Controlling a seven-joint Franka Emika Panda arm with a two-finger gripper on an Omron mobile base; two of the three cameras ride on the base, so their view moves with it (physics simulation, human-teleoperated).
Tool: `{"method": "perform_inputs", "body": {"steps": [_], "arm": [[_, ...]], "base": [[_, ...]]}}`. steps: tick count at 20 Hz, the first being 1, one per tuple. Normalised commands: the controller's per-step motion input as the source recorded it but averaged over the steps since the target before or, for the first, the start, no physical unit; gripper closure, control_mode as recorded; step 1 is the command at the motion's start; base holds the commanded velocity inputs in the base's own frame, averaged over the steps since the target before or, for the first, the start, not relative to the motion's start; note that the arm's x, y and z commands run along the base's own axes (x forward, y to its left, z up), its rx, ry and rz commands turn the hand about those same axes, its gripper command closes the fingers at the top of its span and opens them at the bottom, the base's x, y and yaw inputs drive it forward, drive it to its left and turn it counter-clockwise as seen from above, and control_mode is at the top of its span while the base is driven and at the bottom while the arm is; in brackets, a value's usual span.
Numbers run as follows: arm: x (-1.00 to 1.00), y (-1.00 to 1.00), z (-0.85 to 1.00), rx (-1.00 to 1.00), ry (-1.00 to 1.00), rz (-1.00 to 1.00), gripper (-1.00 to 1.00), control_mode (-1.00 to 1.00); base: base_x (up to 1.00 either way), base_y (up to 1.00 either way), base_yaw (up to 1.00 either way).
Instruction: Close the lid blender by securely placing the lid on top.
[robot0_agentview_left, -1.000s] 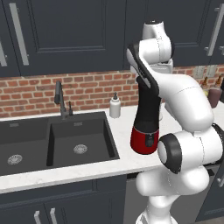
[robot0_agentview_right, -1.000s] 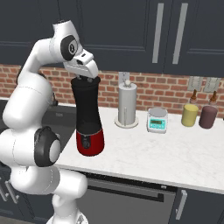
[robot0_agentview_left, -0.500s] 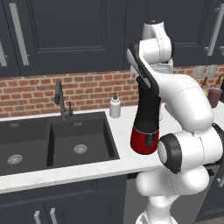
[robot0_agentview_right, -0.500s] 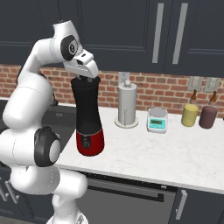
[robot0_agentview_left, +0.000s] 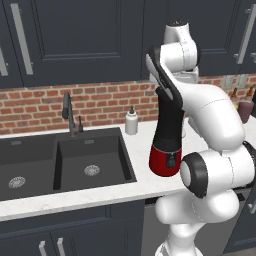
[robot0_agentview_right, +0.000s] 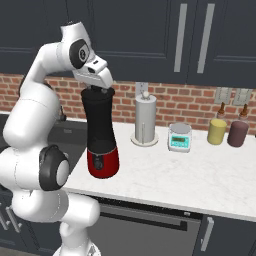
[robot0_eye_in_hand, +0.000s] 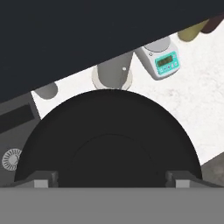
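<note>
Hand (robot0_agentview_right: 101, 88) sits right atop the tall matte-black, red-based blender (robot0_agentview_right: 101, 135), grip state unclear, small round black lid (robot0_eye_in_hand: 109, 140) directly beneath; likely already seated, next move away from the blender.

The left base view looks forward and down from behind the arm, with the tall blender of matte black jar and glossy red base (robot0_agentview_left: 167, 135) right of centre and the dark double sink (robot0_agentview_left: 60, 162) left of it. The right base view faces the same blender (robot0_agentview_right: 101, 135) from the other side, taking in the counter to its right. Both share the blender and the brick wall behind it. The hand view looks steeply down from very close above the blender's round black top (robot0_eye_in_hand: 109, 135).
</note>
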Motion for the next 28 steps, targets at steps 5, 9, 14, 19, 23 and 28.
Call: {"method": "perform_inputs", "body": {"steps": [5, 9, 14, 19, 23, 28], "arm": [[-0.10, -0.07, 0.20, 0.07, -0.14, 0.00, -1.00, -1.00], [-0.90, -0.67, 0.03, 0.09, -0.33, 0.00, -1.00, -1.00], [-1.00, -1.00, -0.57, 0.01, -0.41, 0.00, -1.00, -1.00], [-1.00, -1.00, -1.00, -0.05, -0.36, 0.00, -1.00, -1.00], [-1.00, -1.00, -1.00, -0.16, -0.03, 0.00, -1.00, -1.00], [-1.00, -1.00, -0.60, -0.05, -0.18, 0.00, -1.00, -1.00]], "base": [[0.00, 0.00, 0.00], [0.00, 0.00, 0.00], [0.00, 0.00, 0.00], [0.00, 0.00, 0.00], [0.00, 0.00, 0.00], [0.00, 0.00, 0.00]]}}
